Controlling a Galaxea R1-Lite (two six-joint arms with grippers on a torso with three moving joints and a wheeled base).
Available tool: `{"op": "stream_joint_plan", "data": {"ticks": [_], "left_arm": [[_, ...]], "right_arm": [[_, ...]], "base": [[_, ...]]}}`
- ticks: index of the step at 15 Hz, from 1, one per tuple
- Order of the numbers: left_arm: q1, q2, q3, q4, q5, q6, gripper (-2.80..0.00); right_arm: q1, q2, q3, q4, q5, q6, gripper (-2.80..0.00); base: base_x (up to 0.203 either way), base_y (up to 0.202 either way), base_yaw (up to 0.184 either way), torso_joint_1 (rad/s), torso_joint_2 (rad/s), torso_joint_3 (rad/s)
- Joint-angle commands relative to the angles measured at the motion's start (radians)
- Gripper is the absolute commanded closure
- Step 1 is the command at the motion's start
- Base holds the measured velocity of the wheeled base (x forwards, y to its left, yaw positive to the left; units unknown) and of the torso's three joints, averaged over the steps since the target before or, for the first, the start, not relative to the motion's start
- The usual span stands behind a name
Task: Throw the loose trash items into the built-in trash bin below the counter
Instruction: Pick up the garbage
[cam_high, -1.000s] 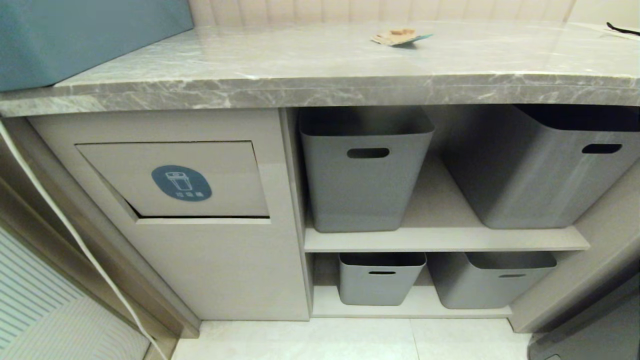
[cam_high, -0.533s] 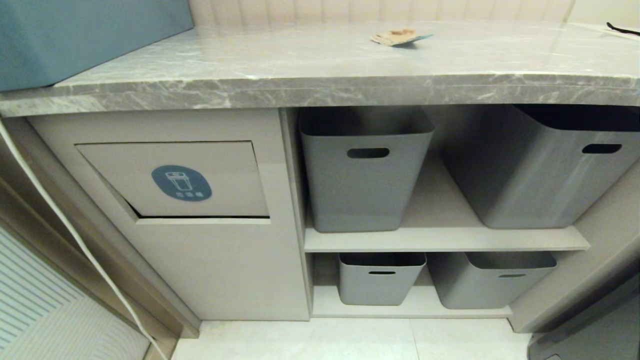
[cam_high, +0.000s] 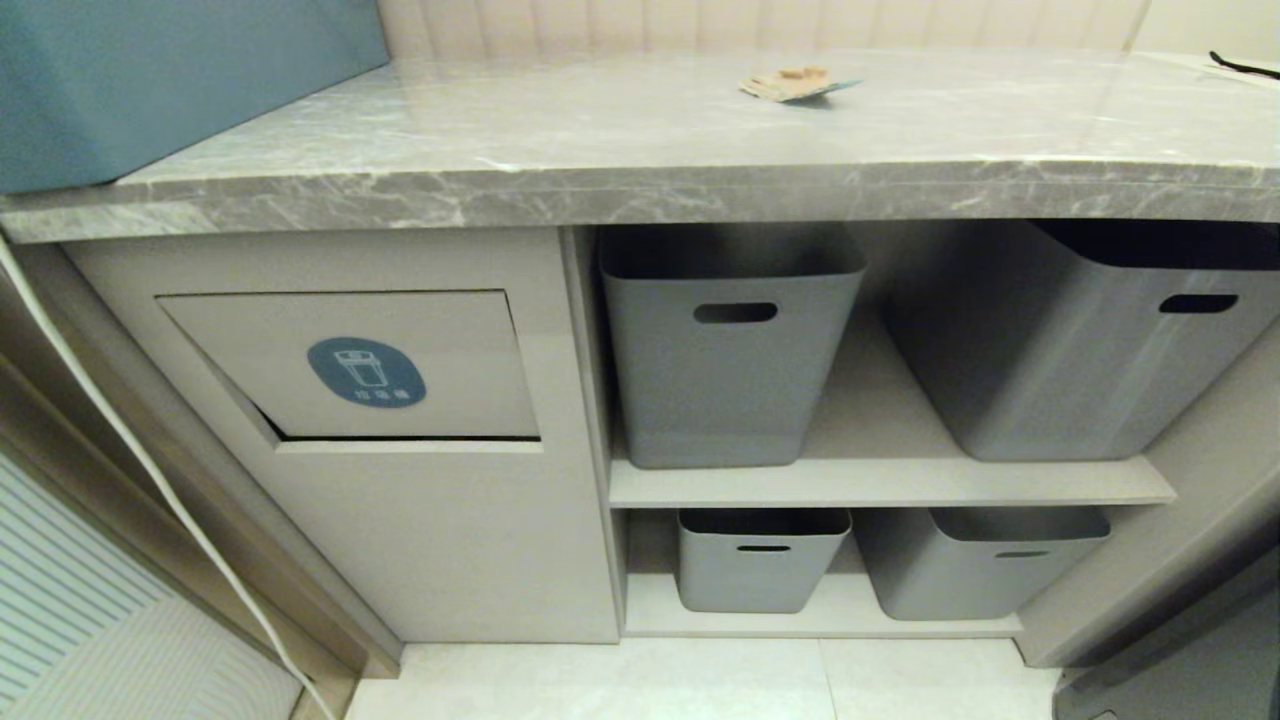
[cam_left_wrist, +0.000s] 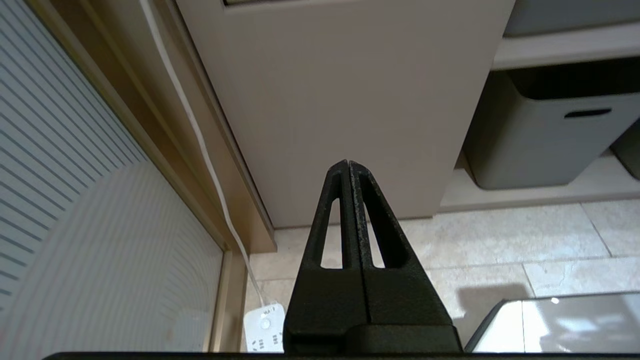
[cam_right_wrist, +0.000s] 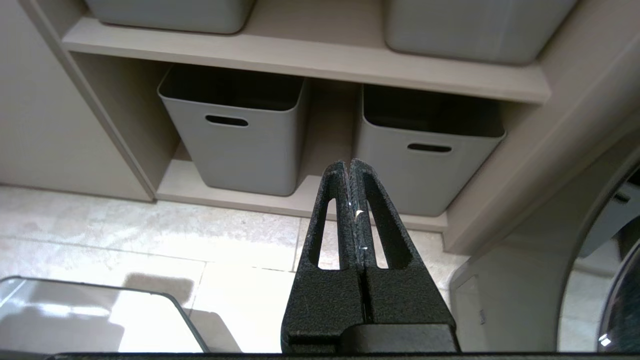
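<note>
On the grey marble counter (cam_high: 640, 130), far back near the middle, lies a small tan card piece with a teal underside (cam_high: 797, 84). Below the counter's left part is the beige cabinet front of the built-in trash bin (cam_high: 360, 365); its flap carries a blue oval sticker and sits slightly tilted, with a dark gap along its lower edge. Neither arm shows in the head view. My left gripper (cam_left_wrist: 348, 164) is shut and empty, low before the cabinet front (cam_left_wrist: 345, 100). My right gripper (cam_right_wrist: 348, 163) is shut and empty, low before the lower shelf.
A big teal-blue box (cam_high: 150, 70) stands on the counter's left end and a black strap (cam_high: 1243, 64) lies at its far right. Grey baskets (cam_high: 730, 340) fill two shelves right of the bin. A white cable (cam_high: 150, 470) runs down to a power strip (cam_left_wrist: 264, 327) on the floor.
The whole head view has shifted slightly down, so the camera moved a little. The card piece, flap and baskets have kept their places.
</note>
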Motion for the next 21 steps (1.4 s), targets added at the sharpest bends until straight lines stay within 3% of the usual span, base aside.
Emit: {"op": "stream_joint_plan", "data": {"ticks": [1, 21], "left_arm": [[0.000, -0.028, 0.001, 0.001, 0.001, -0.003, 0.00], [0.000, -0.028, 0.001, 0.000, 0.002, -0.014, 0.00]], "right_arm": [[0.000, -0.001, 0.002, 0.000, 0.001, -0.031, 0.00], [0.000, -0.001, 0.008, -0.014, -0.009, -0.043, 0.00]], "base": [[0.000, 0.000, 0.000, 0.087, -0.32, -0.240], [0.000, 0.000, 0.000, 0.185, -0.47, -0.286]]}}
